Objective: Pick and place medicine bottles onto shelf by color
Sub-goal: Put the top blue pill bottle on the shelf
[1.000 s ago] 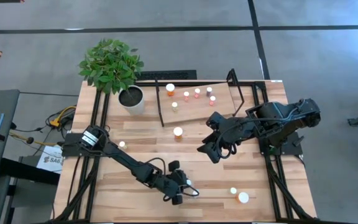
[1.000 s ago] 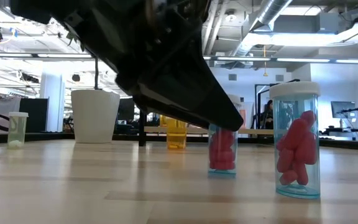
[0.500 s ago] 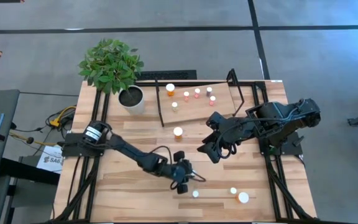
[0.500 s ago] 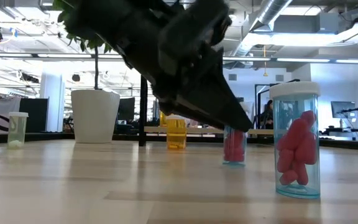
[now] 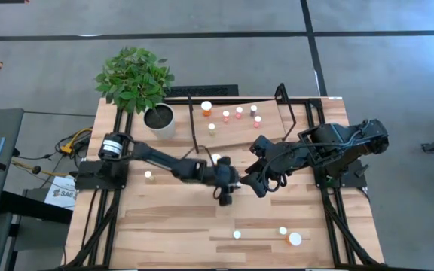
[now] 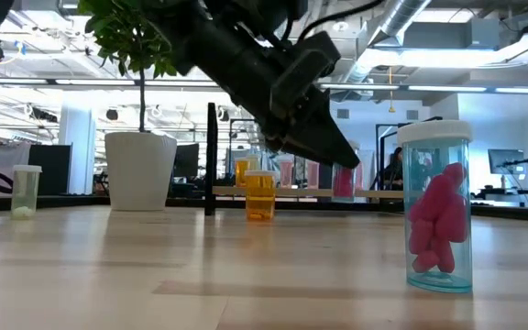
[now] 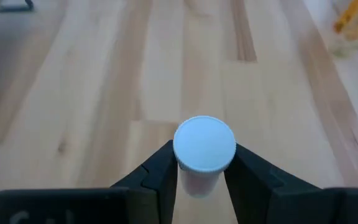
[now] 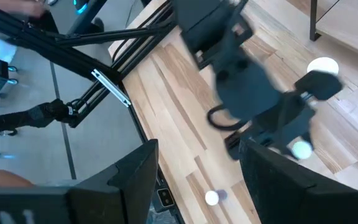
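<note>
My left gripper (image 5: 227, 193) hovers over the table's middle, just short of the shelf (image 5: 236, 135), and is shut on a small white-capped bottle (image 7: 204, 144) with pinkish-red contents (image 6: 342, 181). Several small bottles (image 5: 239, 112) stand on the shelf board. An orange bottle (image 5: 215, 159) stands on the table right in front of the shelf. My right gripper (image 5: 252, 183) hangs open and empty high above the table, close to the right of the left one. My left gripper pinches the bottle's body just under the white cap (image 7: 199, 180) between its two fingers (image 7: 160, 171), one on either side. The fingers slant down from the table's left. The bottle stays upright, cap up, lifted clear of the table.
A plant in a white pot (image 5: 160, 120) stands at the far left. A pale bottle (image 5: 148, 175) stands at the left. Three more bottles (image 5: 236, 235), (image 5: 282, 231), (image 5: 295, 239) stand near the front edge. Black shelf uprights (image 5: 193, 124) rise at the shelf's ends.
My left gripper has carried the pinkish-red bottle from near the front edge toward the far edge and the shelf, rising a little, bottle upright and gripper shut. Another bottle near the front edge has come into sight where the gripper was.
</note>
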Tool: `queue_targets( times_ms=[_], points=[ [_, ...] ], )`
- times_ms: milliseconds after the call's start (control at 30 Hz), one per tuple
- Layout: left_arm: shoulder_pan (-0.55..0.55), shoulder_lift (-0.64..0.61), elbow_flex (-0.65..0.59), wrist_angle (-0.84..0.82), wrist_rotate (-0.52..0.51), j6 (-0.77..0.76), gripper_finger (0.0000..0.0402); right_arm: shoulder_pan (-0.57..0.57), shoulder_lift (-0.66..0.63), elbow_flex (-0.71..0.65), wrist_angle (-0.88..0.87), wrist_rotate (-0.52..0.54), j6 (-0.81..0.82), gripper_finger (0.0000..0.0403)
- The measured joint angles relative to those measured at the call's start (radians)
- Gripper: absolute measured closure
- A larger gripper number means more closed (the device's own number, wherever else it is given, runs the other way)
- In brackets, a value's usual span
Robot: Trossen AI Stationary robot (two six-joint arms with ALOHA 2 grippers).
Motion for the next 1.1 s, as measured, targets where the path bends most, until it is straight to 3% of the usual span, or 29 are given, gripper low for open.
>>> queue_targets(
  times_ms=[333, 733, 1100],
  points=[
    [0.135, -0.076, 0.0, -0.005, 0.026, 0.136, 0.0294, 0.0, 0.0, 0.0, 0.0, 0.0, 0.0, 0.0153],
    [0.271, -0.08, 0.002, -0.014, 0.091, 0.231, 0.0294, 0.0, 0.0, 0.0, 0.0, 0.0, 0.0, 0.0153],
    [0.33, -0.082, 0.097, -0.06, 0.12, 0.357, 0.0294, 0.0, 0.0, 0.0, 0.0, 0.0, 0.0, 0.0153]
  ],
)
